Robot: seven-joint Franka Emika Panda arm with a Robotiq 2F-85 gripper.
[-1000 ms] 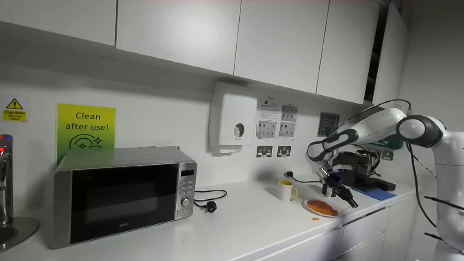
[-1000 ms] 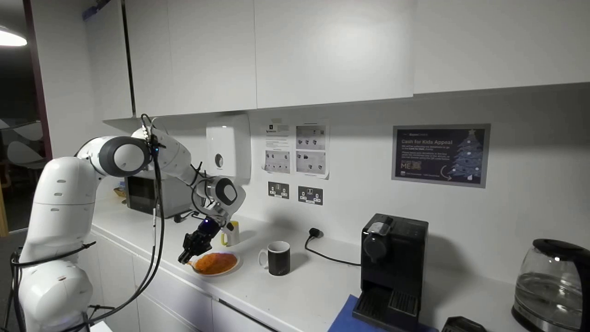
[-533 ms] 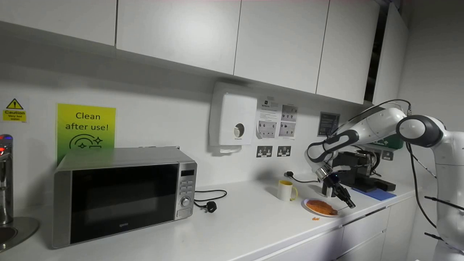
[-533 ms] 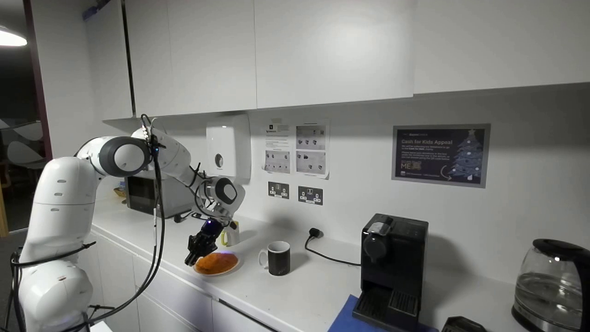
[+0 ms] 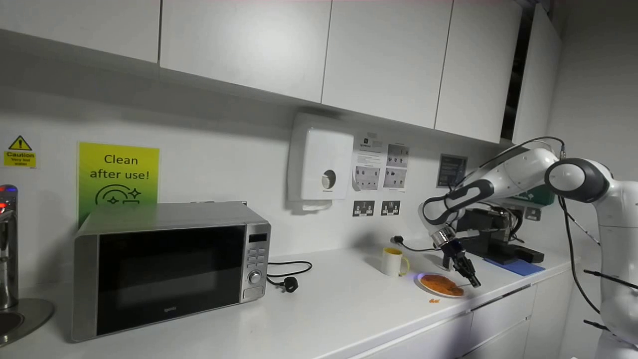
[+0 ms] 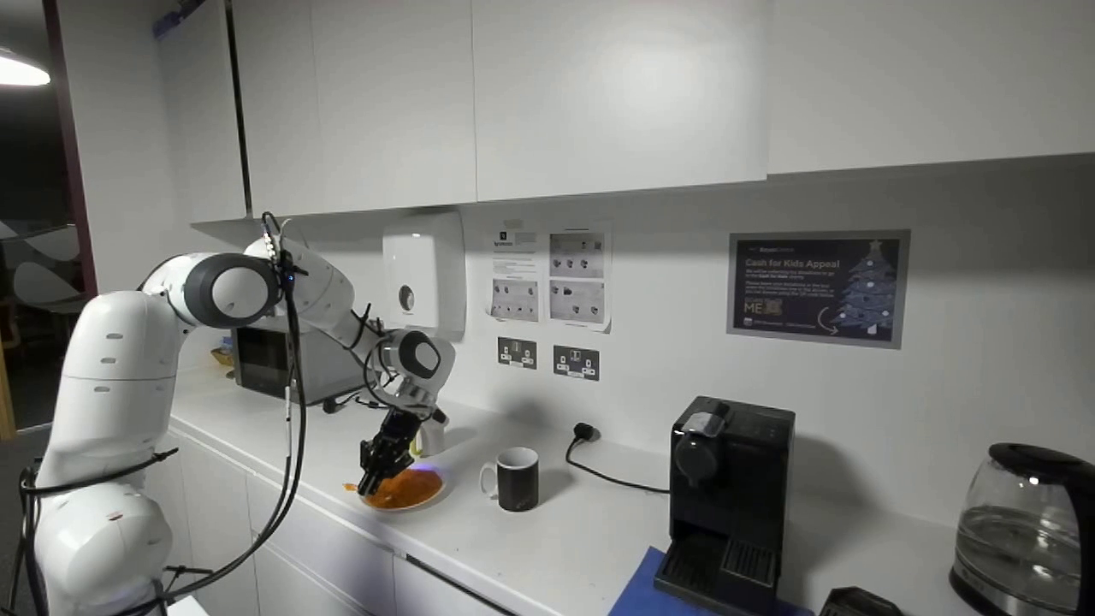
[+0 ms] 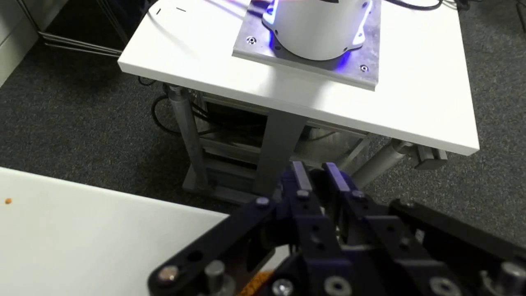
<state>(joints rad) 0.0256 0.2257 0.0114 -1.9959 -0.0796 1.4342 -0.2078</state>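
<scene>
In both exterior views my black gripper [image 5: 475, 284] points down at the near edge of a white plate [image 6: 440, 490] heaped with orange food [image 6: 412, 489]. Its jaws stand close together. A thin pale utensil [image 5: 465, 285] runs from the fingertips to the food, and the gripper appears shut on it; which kind of utensil I cannot tell. Seen in the wrist view, the gripper [image 7: 314, 166] has a narrow dark gap between its fingers, and what lies in it is hard to make out. An orange strip of the food [image 7: 255, 284] shows at the bottom there.
Behind the plate are a white mug with yellow inside [image 5: 392, 264] and a black mug [image 6: 517, 481]. Orange crumbs [image 5: 434, 300] lie on the counter. A microwave [image 5: 169, 274], a coffee machine [image 6: 731, 505] and a glass jug [image 6: 1018, 530] also stand there. Cupboards [image 5: 379, 65] hang above.
The gripper has swung from beyond the plate's edge in towards the food, leftward in an exterior view and rightward in the opposite one. Its jaws have stayed shut, and the plate looks unmoved.
</scene>
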